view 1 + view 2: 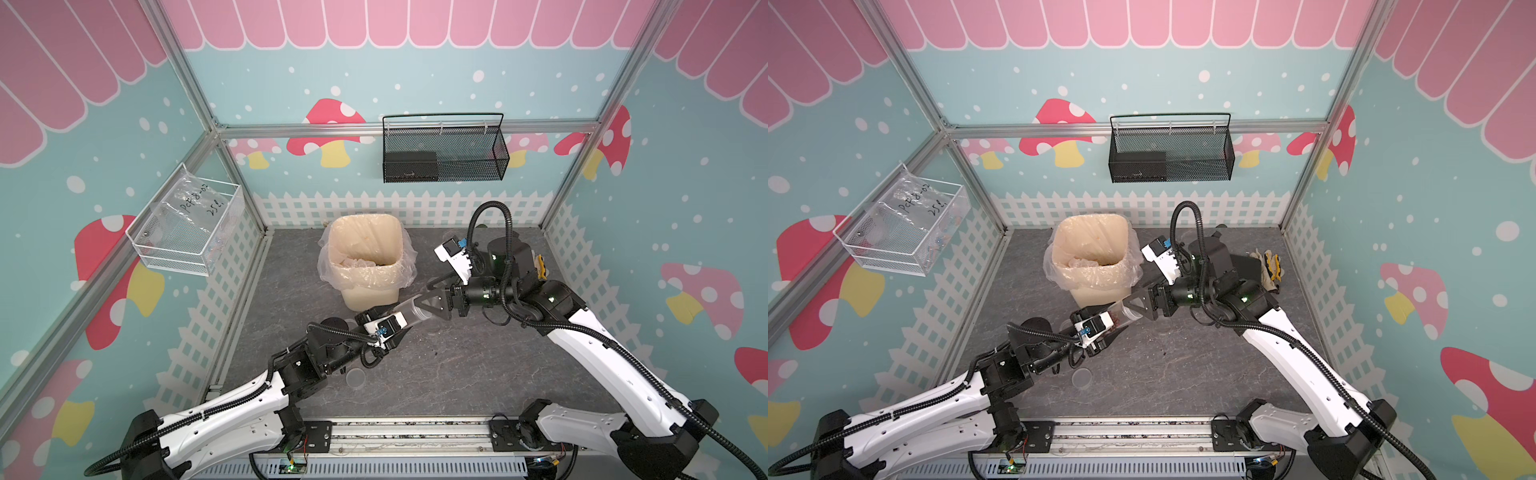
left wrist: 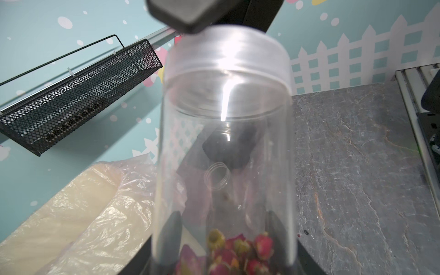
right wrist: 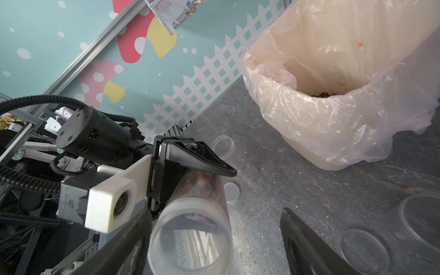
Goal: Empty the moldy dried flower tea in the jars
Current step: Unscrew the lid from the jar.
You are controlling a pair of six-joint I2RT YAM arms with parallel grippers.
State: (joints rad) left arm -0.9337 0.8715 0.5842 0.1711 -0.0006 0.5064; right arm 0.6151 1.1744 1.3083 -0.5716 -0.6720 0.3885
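My left gripper (image 2: 223, 228) is shut on the base end of a clear jar (image 2: 226, 142), held tilted above the table just in front of the cream bin (image 1: 365, 291). Reddish and yellow dried flower tea (image 2: 238, 250) lies at the gripped end. A frosted lid caps the far end. My right gripper (image 3: 219, 238) stands open around that lid, one finger (image 3: 133, 238) beside it and the other well apart. Both top views show the jar (image 1: 411, 316) (image 1: 1125, 311) spanning the two grippers (image 1: 374, 322) (image 1: 434, 307). A second, empty-looking jar (image 3: 421, 219) lies on the table.
The lined bin (image 3: 333, 119) has dark reddish bits at its bottom. Flat clear lid discs lie on the grey table (image 1: 356, 378) (image 3: 364, 250) (image 3: 229, 191). A black mesh basket (image 1: 444, 153) hangs on the back wall, a wire basket (image 1: 187, 224) on the left wall. Gloves (image 1: 1271, 266) lie at the back right.
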